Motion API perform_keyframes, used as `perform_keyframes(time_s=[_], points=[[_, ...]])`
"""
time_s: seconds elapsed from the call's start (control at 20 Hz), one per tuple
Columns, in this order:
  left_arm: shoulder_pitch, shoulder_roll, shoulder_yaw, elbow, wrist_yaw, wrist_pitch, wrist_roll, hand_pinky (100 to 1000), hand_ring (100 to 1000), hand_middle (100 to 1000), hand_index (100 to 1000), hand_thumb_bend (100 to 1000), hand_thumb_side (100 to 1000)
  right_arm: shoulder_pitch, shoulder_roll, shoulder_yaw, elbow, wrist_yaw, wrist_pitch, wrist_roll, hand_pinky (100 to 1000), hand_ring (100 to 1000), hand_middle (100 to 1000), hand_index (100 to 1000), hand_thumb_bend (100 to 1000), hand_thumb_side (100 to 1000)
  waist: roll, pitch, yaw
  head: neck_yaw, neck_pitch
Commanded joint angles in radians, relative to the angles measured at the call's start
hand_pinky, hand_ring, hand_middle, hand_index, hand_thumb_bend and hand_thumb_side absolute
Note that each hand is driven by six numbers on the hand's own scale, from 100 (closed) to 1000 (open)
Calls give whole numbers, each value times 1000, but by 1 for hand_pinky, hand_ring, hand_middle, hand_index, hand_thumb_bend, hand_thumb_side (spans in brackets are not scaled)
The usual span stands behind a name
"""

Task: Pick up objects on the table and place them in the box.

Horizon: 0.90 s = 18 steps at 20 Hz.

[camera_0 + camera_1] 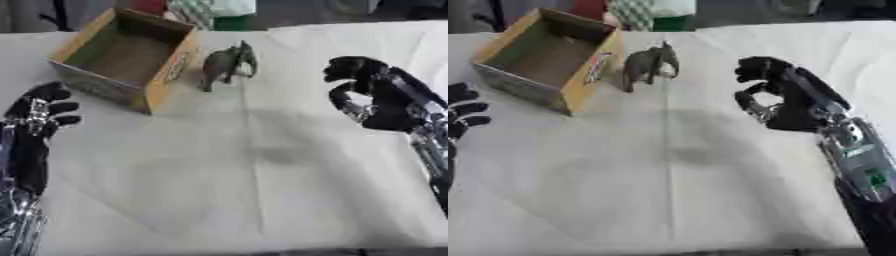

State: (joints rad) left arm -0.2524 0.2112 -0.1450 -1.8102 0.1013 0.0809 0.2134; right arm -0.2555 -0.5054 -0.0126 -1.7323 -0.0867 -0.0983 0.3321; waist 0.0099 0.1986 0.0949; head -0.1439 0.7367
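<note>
White cloth-covered table (262, 200) fills the near field in the left eye view. Left black robot hand (35, 120) hovers at the left edge, fingers up and spread, holding nothing. Open brown cardboard box (131, 55) sits far left, nothing visible inside. Small grey toy elephant (229, 62) stands upright just right of the box, apart from it.

Right eye view: right black-and-silver robot hand (785, 102) hovers right of the elephant and nearer the camera, not touching it, fingers curled partway, thumb apart, nothing held.
</note>
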Motion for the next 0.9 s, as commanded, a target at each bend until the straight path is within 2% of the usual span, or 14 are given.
perform_keyframes(time_s=[0.05,0.6,0.9], points=[[-12,7,7,-11,-1,-4,-2,656,681,666,770,100,712,-14,-21,-12,-12,-6,-2,-1,714,813,767,874,260,289,-2,-18,2,-1,-1],[-14,6,6,-12,-1,-3,-3,656,685,667,771,100,714,-33,-47,-5,-16,-8,-8,2,717,813,769,876,275,275,4,-19,2,9,-5],[-13,8,3,-12,0,-1,-6,656,686,667,772,100,716,-100,-134,22,-4,5,-45,14,734,825,785,888,361,250,3,-21,7,3,-2]])
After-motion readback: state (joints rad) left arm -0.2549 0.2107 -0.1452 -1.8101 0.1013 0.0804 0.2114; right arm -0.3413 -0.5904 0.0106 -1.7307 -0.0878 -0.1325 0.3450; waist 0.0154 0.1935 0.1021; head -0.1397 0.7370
